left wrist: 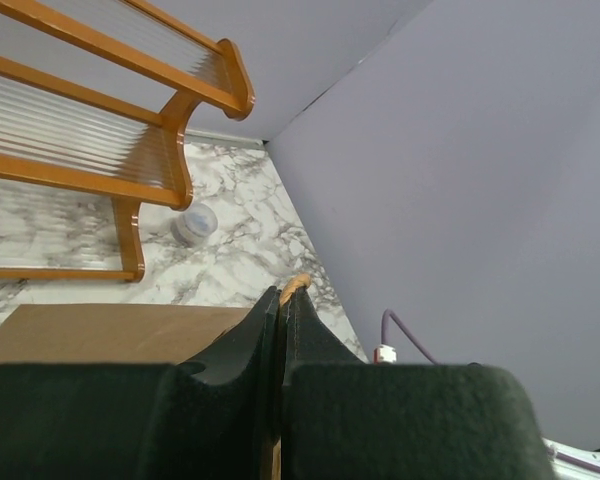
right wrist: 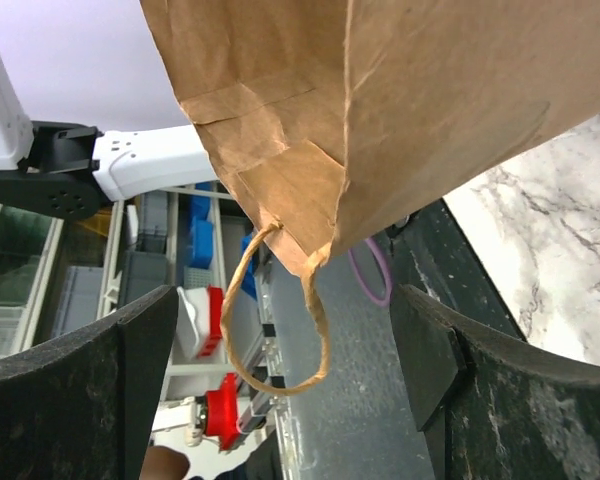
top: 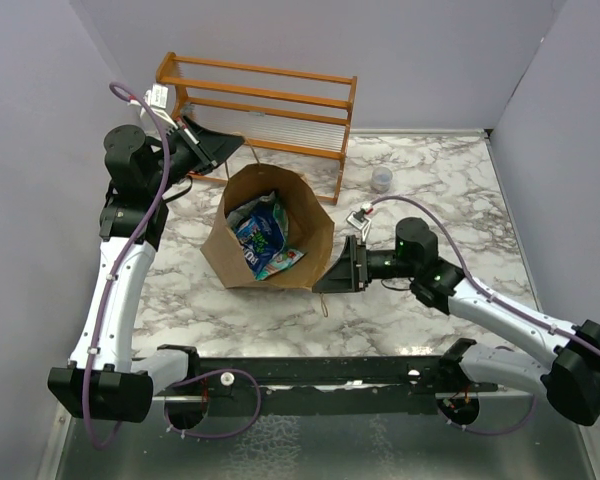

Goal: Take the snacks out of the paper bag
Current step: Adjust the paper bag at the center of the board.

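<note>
The paper bag (top: 315,228) mouth is open from above. A wooden rack (top: 260,95) blocks the far side; the left gripper (top: 235,148) occupies the far-left rim, the right gripper (top: 338,266) the near-right corner.

The marbled counter (top: 440,180) carries a brown paper bag (top: 318,240) sitting open near its middle. A wooden rack (top: 260,95) stands at the back. A small clear cup (top: 381,179) lies to the rack's right.

Extras sitting on your marble table (top: 450,180)
Wooden rack (top: 270,100) standing at the back; clear cup (top: 380,179) sitting near its right end.
</note>
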